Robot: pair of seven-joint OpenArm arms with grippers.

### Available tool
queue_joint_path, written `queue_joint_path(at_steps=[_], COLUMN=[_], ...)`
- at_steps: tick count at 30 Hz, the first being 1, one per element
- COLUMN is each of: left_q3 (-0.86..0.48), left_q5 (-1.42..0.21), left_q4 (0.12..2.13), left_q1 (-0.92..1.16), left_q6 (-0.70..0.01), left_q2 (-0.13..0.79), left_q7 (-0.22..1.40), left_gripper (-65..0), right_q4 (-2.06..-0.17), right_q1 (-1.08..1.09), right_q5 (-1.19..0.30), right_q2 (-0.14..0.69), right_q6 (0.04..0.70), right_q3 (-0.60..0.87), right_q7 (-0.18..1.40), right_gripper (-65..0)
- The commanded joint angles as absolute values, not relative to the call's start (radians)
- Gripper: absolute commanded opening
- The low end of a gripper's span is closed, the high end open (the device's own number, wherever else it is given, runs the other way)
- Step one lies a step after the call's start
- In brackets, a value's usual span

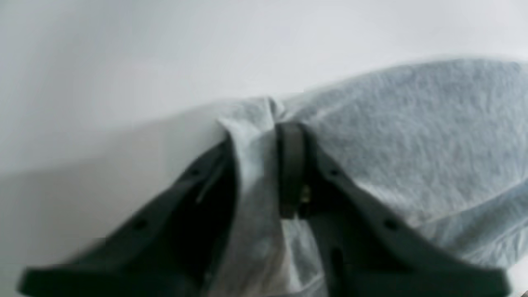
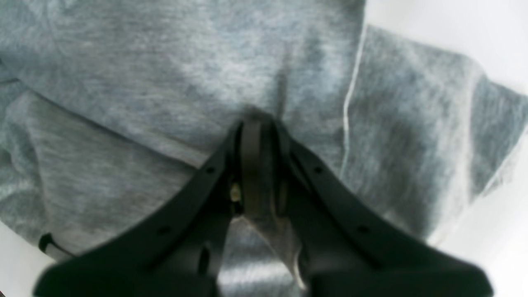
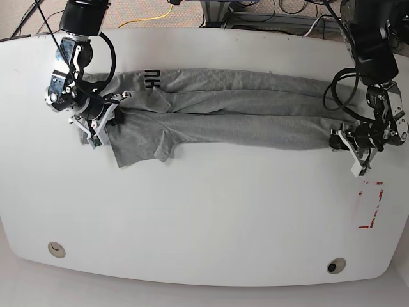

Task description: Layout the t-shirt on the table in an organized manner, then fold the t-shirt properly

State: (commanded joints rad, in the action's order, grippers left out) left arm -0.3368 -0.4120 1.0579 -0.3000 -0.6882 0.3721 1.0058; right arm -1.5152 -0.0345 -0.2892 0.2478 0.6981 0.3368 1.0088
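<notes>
Nearest to us in the base view, the front of the big white, smooth table [image 3: 204, 243] lies bare apart from its two round grommet holes [image 3: 56, 249] and the small red-taped rectangle mark [image 3: 370, 204] at its right. Farther back, the wrinkled heather-grey cotton t-shirt [image 3: 223, 115] is stretched in a long, narrow, bunched band across the table, with one sleeve flopped toward us and dark block lettering [image 3: 151, 78] showing near its far edge. Our left gripper [image 1: 264, 136] has its jaws pinched narrow on a gathered tuck of grey fabric at the band's end by the red mark. Our right gripper [image 2: 258, 123] is likewise clamped tight on a fold of cloth at the opposite end, above layered fabric. We judge the layout step as under way but unfinished: the shirt is pulled lengthwise between both arms, yet it is not spread flat, the body is creased and doubled over. Flattening, squaring the sleeves and all folding appear left to do.
</notes>
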Motion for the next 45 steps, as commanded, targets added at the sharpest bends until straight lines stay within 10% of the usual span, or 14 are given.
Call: queue_joint_path(at_steps=[45], left_q3=[-0.522], left_q5=[-0.492], left_q4=[1.662], left_q1=[0.051], left_q6=[-0.698], left_q2=[0.374], left_q7=[1.184], left_gripper=[-60.3], right_q4=[-1.515], right_q1=[-0.031], right_q5=[-0.288], right_q2=[0.243], right_q6=[0.698], right_q3=[0.334], right_q7=[1.009], right_gripper=[-59.8])
